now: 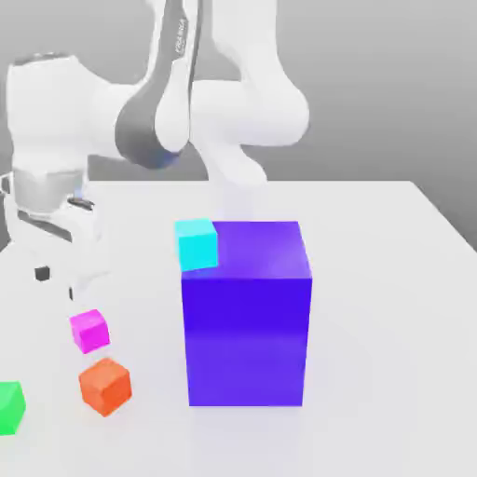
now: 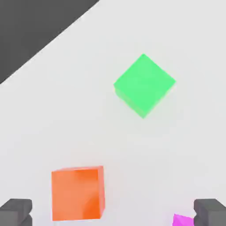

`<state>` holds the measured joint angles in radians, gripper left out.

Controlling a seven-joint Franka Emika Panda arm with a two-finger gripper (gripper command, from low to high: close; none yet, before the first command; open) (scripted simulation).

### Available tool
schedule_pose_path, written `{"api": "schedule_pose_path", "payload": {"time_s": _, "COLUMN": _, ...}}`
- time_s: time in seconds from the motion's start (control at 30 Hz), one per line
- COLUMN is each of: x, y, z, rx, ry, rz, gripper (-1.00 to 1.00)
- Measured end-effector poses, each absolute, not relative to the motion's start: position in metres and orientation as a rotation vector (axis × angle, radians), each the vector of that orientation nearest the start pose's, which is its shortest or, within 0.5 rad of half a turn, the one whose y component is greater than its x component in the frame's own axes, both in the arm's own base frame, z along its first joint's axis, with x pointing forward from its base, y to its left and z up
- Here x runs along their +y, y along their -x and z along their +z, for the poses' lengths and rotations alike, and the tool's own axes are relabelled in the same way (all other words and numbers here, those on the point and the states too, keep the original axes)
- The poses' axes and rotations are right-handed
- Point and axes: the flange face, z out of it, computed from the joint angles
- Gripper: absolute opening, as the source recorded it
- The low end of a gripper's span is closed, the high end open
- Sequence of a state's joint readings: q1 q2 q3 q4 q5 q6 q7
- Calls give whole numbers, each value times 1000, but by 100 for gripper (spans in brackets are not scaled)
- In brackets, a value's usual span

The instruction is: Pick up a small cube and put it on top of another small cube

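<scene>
At the exterior view's left edge, a green cube (image 1: 9,407) sits on the white worktop (image 1: 391,354), cut off by the frame. At about one o'clock from it lies the small cube (image 1: 89,331), bright magenta, free on the worktop, with an orange cube (image 1: 104,386) just beside it at five o'clock. Above these, at roughly eleven o'clock from the magenta cube, hangs the gripper (image 1: 56,283), its dark fingertips spread wide apart and holding nothing. Further right stands the big blue-violet block (image 1: 247,317), with a cyan cube (image 1: 197,244) at its upper left corner; whether the two touch cannot be told. From the hand view, the fingertips (image 2: 16,211) flank the orange and magenta cubes.
</scene>
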<state>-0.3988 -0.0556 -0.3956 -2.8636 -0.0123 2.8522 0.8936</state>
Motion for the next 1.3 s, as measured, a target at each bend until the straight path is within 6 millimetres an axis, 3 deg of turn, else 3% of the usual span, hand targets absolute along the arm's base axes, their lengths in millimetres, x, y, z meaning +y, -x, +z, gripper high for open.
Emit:
{"api": "schedule_pose_path", "payload": {"time_s": 0.1, "x": -259, "y": -235, "z": 185, "rx": 2379, "ry": 2051, "rz": -14, "gripper": 0}}
{"api": "schedule_pose_path", "payload": {"time_s": 0.4, "x": -255, "y": -235, "z": 130, "rx": 2374, "ry": 2062, "rz": -3, "gripper": 0}}
{"api": "schedule_pose_path", "payload": {"time_s": 0.43, "x": -254, "y": -235, "z": 126, "rx": 2374, "ry": 2060, "rz": -2, "gripper": -100}}
{"api": "schedule_pose_path", "payload": {"time_s": 0.63, "x": -253, "y": -235, "z": 124, "rx": 2374, "ry": 2059, "rz": 0, "gripper": -100}}
{"api": "schedule_pose_path", "payload": {"time_s": 1.07, "x": -259, "y": -238, "z": 191, "rx": 2395, "ry": 2037, "rz": -3, "gripper": -100}}
{"api": "schedule_pose_path", "payload": {"time_s": 1.3, "x": -297, "y": -307, "z": 215, "rx": 2558, "ry": 1864, "rz": -15, "gripper": -100}}
